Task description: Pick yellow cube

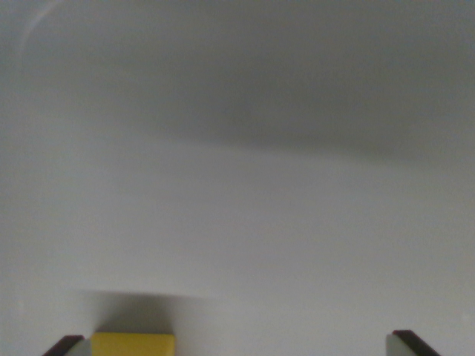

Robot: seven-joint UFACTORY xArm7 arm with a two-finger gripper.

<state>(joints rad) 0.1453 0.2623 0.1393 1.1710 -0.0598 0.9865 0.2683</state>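
The yellow cube (133,345) shows only as a strip at the bottom edge of the wrist view, left of centre, resting on a pale grey surface (245,222). My gripper (241,345) is open, with just its two fingertips poking in at the bottom corners. The left fingertip (68,345) is well above the cube, only appearing beside its left side in the view. A wide gap separates the cube from the right fingertip (410,344). The cube lies well below the fingers, towards the left one in the view. Most of the cube is cut off by the frame edge.
The grey surface fills the whole view, with a soft darker shadow band (312,111) across the upper part and a small shadow just behind the cube.
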